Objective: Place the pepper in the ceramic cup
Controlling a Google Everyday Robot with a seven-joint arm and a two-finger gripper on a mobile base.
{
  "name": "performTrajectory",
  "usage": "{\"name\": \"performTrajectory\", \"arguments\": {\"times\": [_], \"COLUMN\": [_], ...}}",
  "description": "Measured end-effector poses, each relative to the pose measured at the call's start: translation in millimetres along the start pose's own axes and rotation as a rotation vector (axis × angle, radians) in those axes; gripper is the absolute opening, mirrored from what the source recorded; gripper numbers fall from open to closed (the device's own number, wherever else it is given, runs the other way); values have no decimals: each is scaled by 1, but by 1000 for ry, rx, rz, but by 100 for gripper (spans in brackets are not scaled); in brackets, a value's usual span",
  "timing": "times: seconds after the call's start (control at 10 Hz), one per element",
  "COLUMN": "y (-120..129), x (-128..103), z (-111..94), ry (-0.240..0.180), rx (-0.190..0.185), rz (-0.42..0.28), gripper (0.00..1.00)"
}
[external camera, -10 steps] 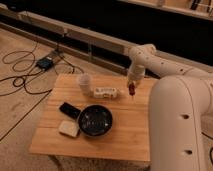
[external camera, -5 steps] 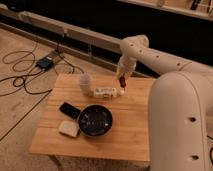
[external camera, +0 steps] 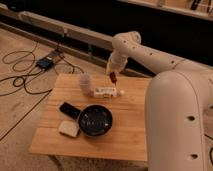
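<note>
The pepper (external camera: 113,78) hangs in the air over the far side of the wooden table (external camera: 131,131), pinched in the gripper (external camera: 112,74), whose claw is closed narrowly on it. The ceramic cup (external camera: 85,83) stands near but apart, to the camera's left of the pepper. The pickup looks done; carrying it over the cup and dropping it in remain. A white bottle (external camera: 105,91) lies just beneath, and a dark bowl (external camera: 81,121) sits nearer the front.
</note>
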Motion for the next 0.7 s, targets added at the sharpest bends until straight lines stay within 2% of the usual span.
{"name": "performTrajectory", "arguments": {"times": [0.5, 0.7], "y": [51, 68], "x": [-30, -36], "z": [9, 13], "ry": [-65, -78], "rx": [-86, -112], "rz": [-129, -166], "gripper": [0, 0]}}
